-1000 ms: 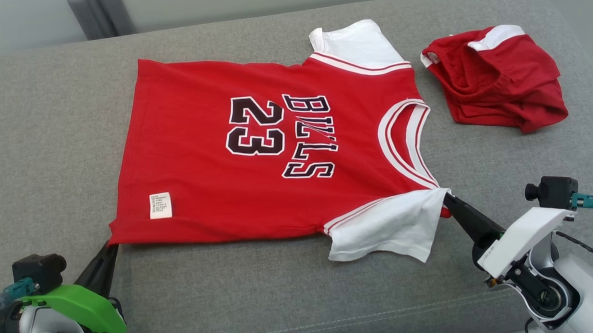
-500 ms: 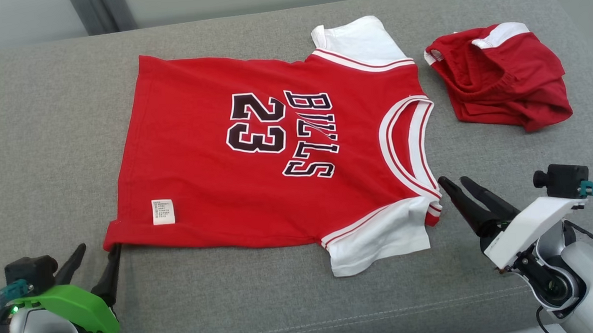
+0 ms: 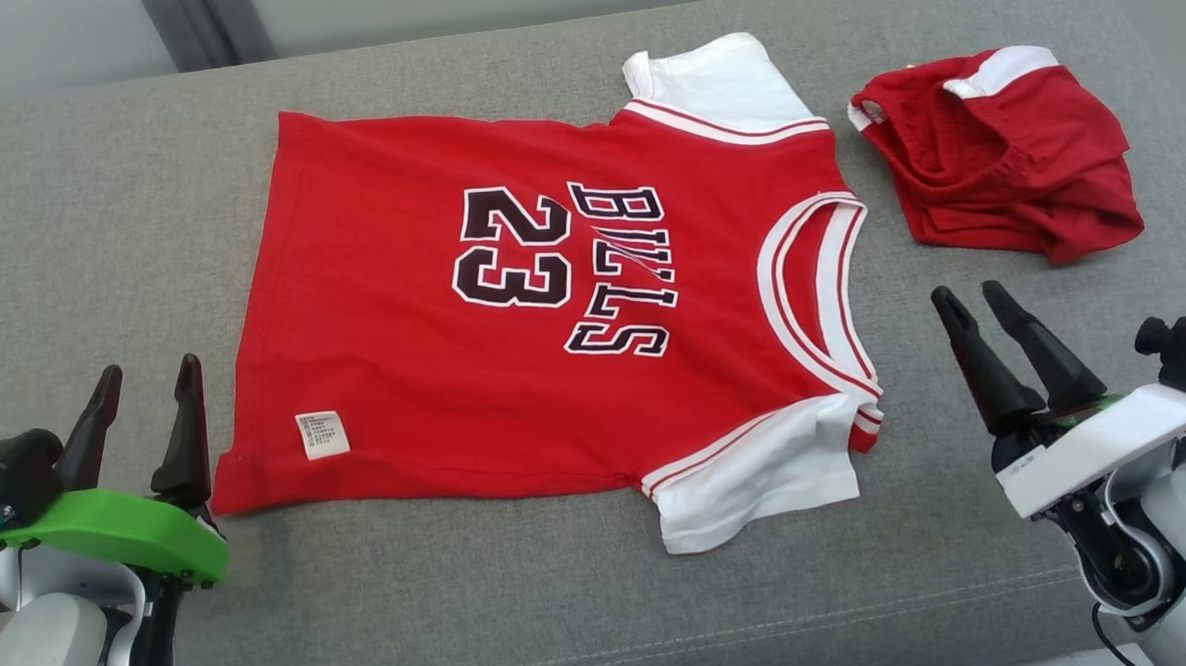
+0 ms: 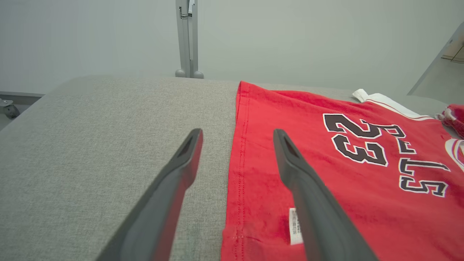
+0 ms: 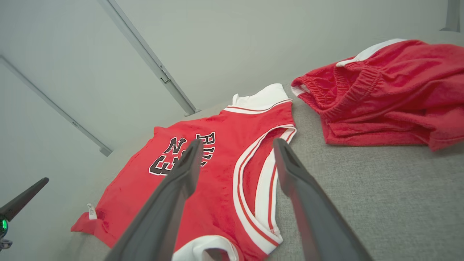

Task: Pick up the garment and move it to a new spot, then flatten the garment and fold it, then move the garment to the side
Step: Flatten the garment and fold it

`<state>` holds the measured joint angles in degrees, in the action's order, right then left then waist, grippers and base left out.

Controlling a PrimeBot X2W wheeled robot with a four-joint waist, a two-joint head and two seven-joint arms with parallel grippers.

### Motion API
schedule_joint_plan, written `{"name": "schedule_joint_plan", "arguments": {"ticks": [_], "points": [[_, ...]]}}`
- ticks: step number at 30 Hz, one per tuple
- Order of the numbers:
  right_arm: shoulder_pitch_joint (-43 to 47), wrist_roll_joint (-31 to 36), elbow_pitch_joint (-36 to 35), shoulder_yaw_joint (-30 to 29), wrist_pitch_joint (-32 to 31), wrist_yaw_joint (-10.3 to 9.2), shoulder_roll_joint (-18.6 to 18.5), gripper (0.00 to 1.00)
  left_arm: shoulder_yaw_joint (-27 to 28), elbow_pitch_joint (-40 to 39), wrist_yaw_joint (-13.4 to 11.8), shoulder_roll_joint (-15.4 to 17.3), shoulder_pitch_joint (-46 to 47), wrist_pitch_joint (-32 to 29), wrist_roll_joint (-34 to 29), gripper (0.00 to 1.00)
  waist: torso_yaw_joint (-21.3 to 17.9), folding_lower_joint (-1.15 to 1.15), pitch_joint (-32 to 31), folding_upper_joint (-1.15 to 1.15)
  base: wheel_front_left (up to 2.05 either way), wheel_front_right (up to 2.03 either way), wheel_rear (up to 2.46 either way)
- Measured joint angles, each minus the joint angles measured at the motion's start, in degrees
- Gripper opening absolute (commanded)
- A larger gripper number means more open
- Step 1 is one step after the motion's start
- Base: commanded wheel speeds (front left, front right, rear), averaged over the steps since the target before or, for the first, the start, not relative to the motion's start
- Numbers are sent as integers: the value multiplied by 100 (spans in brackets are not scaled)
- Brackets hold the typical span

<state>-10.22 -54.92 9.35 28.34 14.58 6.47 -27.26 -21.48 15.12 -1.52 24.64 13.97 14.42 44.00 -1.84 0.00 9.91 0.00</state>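
Released since a second ago: hem corner [image 3: 228, 494] by my left gripper [image 3: 149, 367], near sleeve [image 3: 759, 476] by my right gripper [image 3: 966, 290]; both now spread wide, empty. Jersey [image 3: 552, 305]: flat on the couch [image 3: 99, 244] between them, long axis gripper to gripper, hem nearest the left.

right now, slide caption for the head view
Left gripper and right gripper, open, flank flat red 23 jersey on grey cushion

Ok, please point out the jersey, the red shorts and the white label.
jersey [image 3: 383, 332], head view, plain red cloth beside the number.
red shorts [image 3: 1006, 165], head view, middle of the crumpled cloth.
white label [image 3: 322, 435], head view, its middle, near the hem.
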Motion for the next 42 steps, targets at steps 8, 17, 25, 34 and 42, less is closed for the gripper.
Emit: {"name": "schedule_joint_plan", "arguments": {"ticks": [8,17,25,34,42], "points": [[294,415,-192,402,-2,5,60,100,-85,-112,9,-314,-354,0,-242,100,-117,0,29,0,0,0,0],[533,832,-45,1056,-105,7,-48,100,4,-212,78,-417,-489,0,-356,100,-128,0,91,0,0,0,0],[599,850,328,1159,-310,7,-15,100,121,-258,154,-515,-524,0,-586,100,-80,0,102,0,0,0,0],[565,849,676,1134,-363,-51,153,90,180,-259,210,-617,-648,0,-655,100,31,0,80,0,0,0,0],[396,848,998,1191,-512,-57,288,81,256,-258,277,-677,-686,0,-714,100,91,0,66,0,0,0,0]]}}
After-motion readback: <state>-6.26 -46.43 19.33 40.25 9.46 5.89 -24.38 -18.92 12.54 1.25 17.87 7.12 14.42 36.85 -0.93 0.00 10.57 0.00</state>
